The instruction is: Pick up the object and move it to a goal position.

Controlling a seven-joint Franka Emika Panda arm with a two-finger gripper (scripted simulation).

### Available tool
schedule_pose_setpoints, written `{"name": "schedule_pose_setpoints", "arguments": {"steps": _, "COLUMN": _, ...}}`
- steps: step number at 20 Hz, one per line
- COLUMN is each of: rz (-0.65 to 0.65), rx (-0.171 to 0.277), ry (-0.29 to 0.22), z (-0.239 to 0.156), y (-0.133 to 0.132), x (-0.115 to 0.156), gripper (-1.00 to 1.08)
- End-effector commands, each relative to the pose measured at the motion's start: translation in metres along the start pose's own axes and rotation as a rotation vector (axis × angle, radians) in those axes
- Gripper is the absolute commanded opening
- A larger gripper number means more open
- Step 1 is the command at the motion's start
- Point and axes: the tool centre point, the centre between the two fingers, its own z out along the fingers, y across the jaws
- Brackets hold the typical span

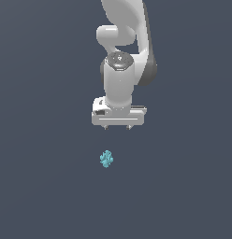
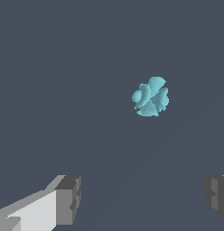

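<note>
The gripper (image 1: 117, 127) hangs with its fingers (image 2: 68, 200) spread wide, holding nothing. The cyan clump (image 1: 106, 159) lies apart from it, seemingly on the grey floor (image 1: 43, 186).

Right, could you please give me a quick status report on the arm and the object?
Tool open, empty, hovering. Cyan clump lying apart from it, outside the fingers, untouched. Nothing in the way.

A plain, dark slate-grey surface (image 1: 43, 186) fills both views from edge to edge — flat, evenly lit, unmarked — with no visible rim, wall or horizon anywhere.
</note>
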Motion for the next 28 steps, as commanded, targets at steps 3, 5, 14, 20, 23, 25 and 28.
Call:
{"name": "schedule_pose_setpoints", "arguments": {"steps": 3, "rz": 0.004, "rx": 0.001, "ry": 0.0, "z": 0.0, "y": 0.0, "x": 0.0, "gripper": 1.0}}
{"name": "schedule_pose_setpoints", "arguments": {"steps": 5, "rz": 0.015, "rx": 0.004, "ry": 0.001, "z": -0.001, "y": -0.001, "x": 0.0, "gripper": 1.0}}
{"name": "schedule_pose_setpoints", "arguments": {"steps": 14, "rz": 0.037, "rx": 0.011, "ry": 0.003, "z": -0.003, "y": -0.004, "x": -0.002, "gripper": 1.0}}
{"name": "schedule_pose_setpoints", "arguments": {"steps": 20, "rz": 0.057, "rx": 0.011, "ry": 0.0, "z": 0.005, "y": 0.002, "x": 0.009, "gripper": 1.0}}
{"name": "schedule_pose_setpoints", "arguments": {"steps": 23, "rz": 0.073, "rx": 0.011, "ry": -0.003, "z": 0.013, "y": 0.007, "x": 0.019, "gripper": 1.0}}
{"name": "schedule_pose_setpoints", "arguments": {"steps": 25, "rz": 0.087, "rx": 0.011, "ry": -0.006, "z": 0.02, "y": 0.011, "x": 0.026, "gripper": 1.0}}
{"name": "schedule_pose_setpoints", "arguments": {"steps": 28, "rz": 0.111, "rx": 0.011, "ry": -0.01, "z": 0.033, "y": 0.019, "x": 0.039, "gripper": 1.0}}
